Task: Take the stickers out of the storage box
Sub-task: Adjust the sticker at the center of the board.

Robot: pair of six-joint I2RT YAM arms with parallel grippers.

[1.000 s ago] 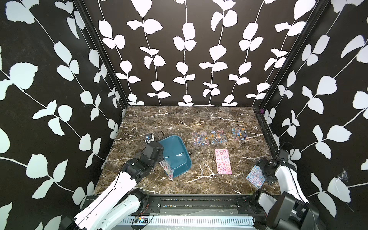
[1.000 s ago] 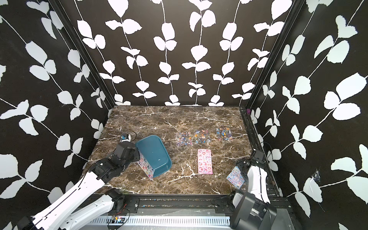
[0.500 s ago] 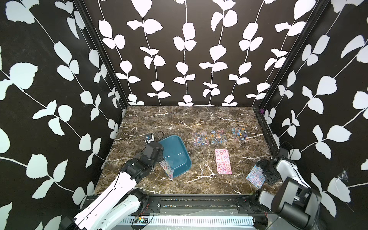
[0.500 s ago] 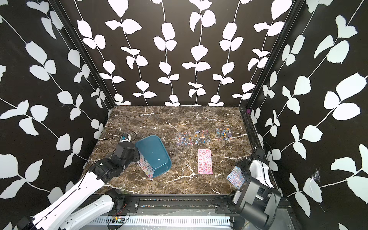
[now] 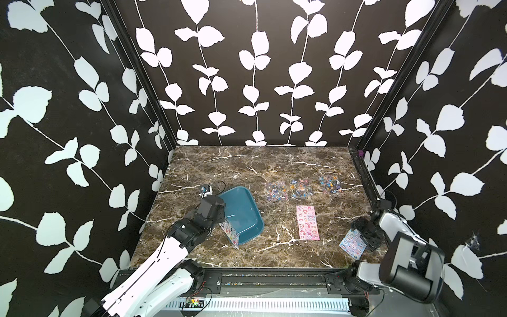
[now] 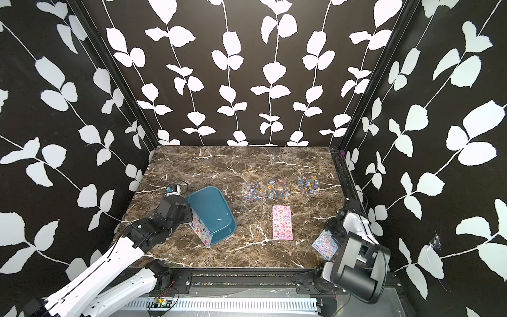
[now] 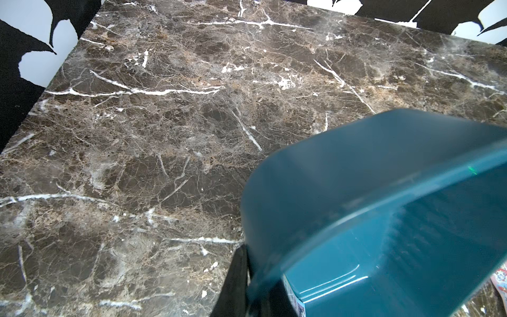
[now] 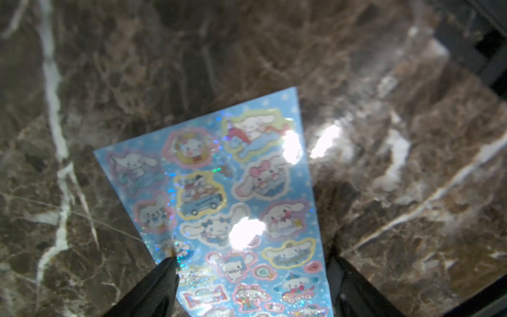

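Teal box (image 5: pixel 241 214), tipped up on the tabletop's (image 5: pixel 247 164) left half, is what my left fingers (image 7: pixel 236 280) are clenched on, a cartoon sheet (image 5: pixel 229 233) against its near wall, while my right fingers (image 8: pixel 162 285) stand released astride the light-blue sheet (image 8: pixel 233 192) at the near right corner, with the pink sheet (image 5: pixel 307 222) and clear sheets (image 5: pixel 301 189) lying between.

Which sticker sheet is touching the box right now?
The cartoon sheet standing on edge along the box's front-left side. The other five lie apart from it: three clear sheets, a pink sheet, a blue sheet.
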